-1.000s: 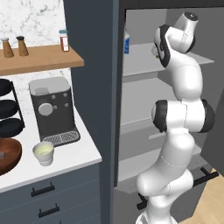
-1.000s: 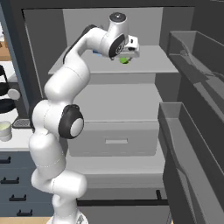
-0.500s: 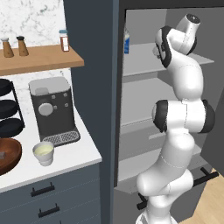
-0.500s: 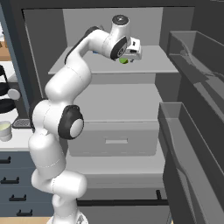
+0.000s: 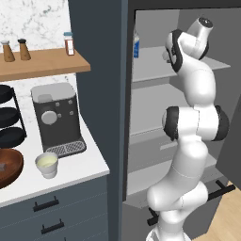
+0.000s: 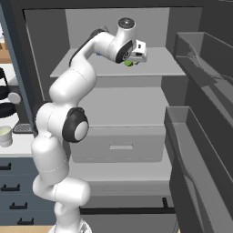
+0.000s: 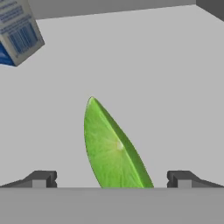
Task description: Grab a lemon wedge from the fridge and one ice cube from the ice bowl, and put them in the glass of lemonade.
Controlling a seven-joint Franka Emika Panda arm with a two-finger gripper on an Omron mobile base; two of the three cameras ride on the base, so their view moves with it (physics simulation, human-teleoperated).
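Observation:
The fridge (image 5: pixel 99 70) stands open, and my arm reaches onto its top shelf (image 6: pixel 154 68). There the lemon wedge (image 7: pixel 113 148), green, lies on the pale grey shelf between my two fingertips (image 7: pixel 41 178), untouched. My gripper (image 7: pixel 111 179) is open and sits right over the wedge (image 6: pixel 129 63); from the right base it is the gripper (image 6: pixel 136 57) at the shelf's middle. On the counter to the left stand the glass of lemonade (image 5: pixel 47 164) and the brown ice bowl (image 5: pixel 9 164), with a pale ice cube (image 5: pixel 2 166) in it.
A blue milk carton (image 7: pixel 17 35) stands further back on the same shelf. The fridge door's bins (image 6: pixel 205 136) jut out on the right. A coffee machine (image 5: pixel 54 117) and a black tiered rack (image 5: pixel 7 117) stand behind the cup. Shakers (image 5: pixel 14 49) sit on a wooden shelf.
The hand has edged slightly to the right along the top shelf, over the wedge. The jaws stay open and the wedge has not moved.

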